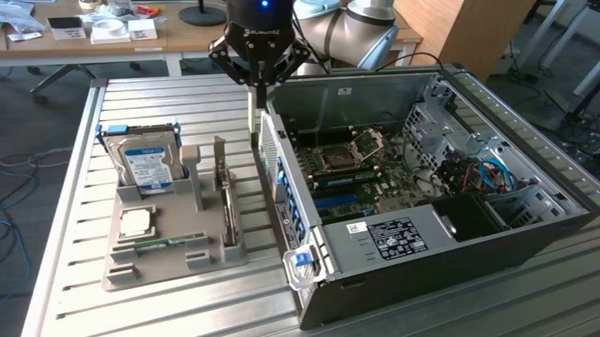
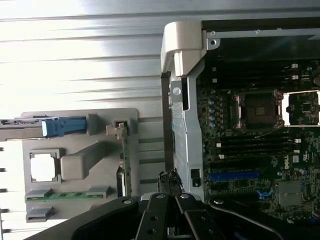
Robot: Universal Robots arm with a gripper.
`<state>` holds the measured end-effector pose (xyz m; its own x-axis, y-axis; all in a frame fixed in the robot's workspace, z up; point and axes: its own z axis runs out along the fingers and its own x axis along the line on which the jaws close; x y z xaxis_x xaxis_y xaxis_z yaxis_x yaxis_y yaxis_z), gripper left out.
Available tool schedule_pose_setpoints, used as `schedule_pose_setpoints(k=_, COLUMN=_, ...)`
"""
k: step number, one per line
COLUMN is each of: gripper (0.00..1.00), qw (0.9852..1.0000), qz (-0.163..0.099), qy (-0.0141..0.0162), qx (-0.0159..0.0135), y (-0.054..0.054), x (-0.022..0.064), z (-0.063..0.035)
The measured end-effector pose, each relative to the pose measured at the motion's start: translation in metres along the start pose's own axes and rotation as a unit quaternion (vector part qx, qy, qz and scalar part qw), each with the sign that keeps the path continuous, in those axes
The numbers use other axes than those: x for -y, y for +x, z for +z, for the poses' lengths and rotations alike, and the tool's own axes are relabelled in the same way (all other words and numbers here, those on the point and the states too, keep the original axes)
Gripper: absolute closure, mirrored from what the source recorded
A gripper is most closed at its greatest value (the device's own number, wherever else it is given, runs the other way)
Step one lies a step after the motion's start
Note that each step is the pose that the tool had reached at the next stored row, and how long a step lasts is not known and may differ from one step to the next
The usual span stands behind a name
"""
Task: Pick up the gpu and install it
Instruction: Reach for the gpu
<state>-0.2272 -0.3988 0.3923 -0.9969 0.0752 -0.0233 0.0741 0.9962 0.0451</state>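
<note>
The gpu (image 1: 222, 188) stands on edge in a slot of the grey holder (image 1: 140, 270), just beside the open case (image 1: 525, 232). It looks light, stiff and fragile, best pinched by its upper board edge. The gripper (image 1: 258, 84), pressed together and empty, hangs above the case's rear wall, well apart from the gpu. Everything sits on a slatted metal desk (image 1: 159, 98), probably slick, with a wooden table (image 1: 178, 41) behind.

Exterior cam: high up, angled down across the whole table (image 1: 140, 309), wide shot. Parts tray (image 1: 168, 246) on the exterior view's left, open computer case (image 1: 450, 210) on its right. Wrist cam: much closer, looking straight down past the gripper (image 2: 170, 192). Overlap: tray, case wall beside it, main board (image 1: 361, 172).
</note>
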Motion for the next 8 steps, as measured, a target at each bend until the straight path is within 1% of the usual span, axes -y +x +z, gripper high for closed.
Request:
schedule_pose_setpoints(k=5, gripper=0.89, qw=1.0, qz=0.0, qy=0.0, qx=0.0, y=0.0087, x=0.0006, z=-0.0002)
schedule_pose_setpoints(k=8, gripper=0.89, qw=1.0, qz=0.0, qy=0.0, qx=0.0, y=0.0103, x=0.0007, z=-0.0002)
